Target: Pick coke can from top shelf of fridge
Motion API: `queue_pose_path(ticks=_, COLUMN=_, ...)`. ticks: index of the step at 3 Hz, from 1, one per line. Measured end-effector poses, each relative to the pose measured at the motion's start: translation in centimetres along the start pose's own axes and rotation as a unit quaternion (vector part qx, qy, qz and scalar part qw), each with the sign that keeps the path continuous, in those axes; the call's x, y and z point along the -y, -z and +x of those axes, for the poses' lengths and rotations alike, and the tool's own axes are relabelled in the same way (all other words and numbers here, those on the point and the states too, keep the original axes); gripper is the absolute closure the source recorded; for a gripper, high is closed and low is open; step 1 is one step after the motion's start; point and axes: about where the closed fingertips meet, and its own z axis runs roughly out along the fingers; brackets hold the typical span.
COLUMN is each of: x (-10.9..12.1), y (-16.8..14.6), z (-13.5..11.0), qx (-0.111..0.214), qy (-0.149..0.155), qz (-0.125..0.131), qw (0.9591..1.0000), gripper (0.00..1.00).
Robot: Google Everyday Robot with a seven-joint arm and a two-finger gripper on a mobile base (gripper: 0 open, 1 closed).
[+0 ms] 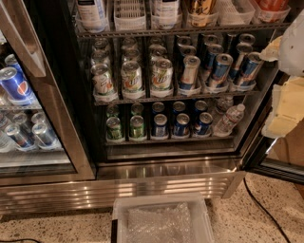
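- The fridge [166, 163] has a dark inside, wire racks and a ribbed, shiny steel base.
- The top shelf [180, 31] is a dark wire rack carrying a row of clear plastic bins [129, 18].
- The coke can [271, 4] stands in the far-right bin of that shelf. Only its red-orange lower part shows, cut off at the top of the view, so no lettering can be read.
- The gripper [280, 80], white with cream-yellow parts, hangs at the right edge, below the can's bin and apart from it. It is wide open.
- On the rack below, 3 green-and-white cans [131, 76] front their rows, with blue-and-silver cans [221, 66] to their right.
- The lowest rack shows 2 rows of green cans [114, 128], 3 rows of blue cans [181, 124] and 2 clear water bottles [230, 118] lying tilted.
- Behind the left glass door [28, 142], a blue can [14, 83] bears Pepsi's red, white and blue globe.
- On the speckled floor [237, 223] sits 1 clear plastic tub [161, 201] holding crinkled plastic wrap.
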Motion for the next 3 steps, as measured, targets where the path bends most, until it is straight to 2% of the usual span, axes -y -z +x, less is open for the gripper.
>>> queue_pose_path(ticks=1, x=0.0, y=0.0, z=-0.2, qx=0.003, qy=0.003, qz=0.000, qw=1.0000, gripper=0.00)
queue_pose_path(ticks=2, x=0.9, y=-0.4, z=-1.0, qx=0.060, qy=-0.014, qz=0.014, qw=0.9980, gripper=0.00)
queue_pose_path(ticks=3, x=3.0, y=-2.3, z=-0.2, qx=0.161, qy=-0.072, qz=0.036, qw=0.9837, gripper=0.00)
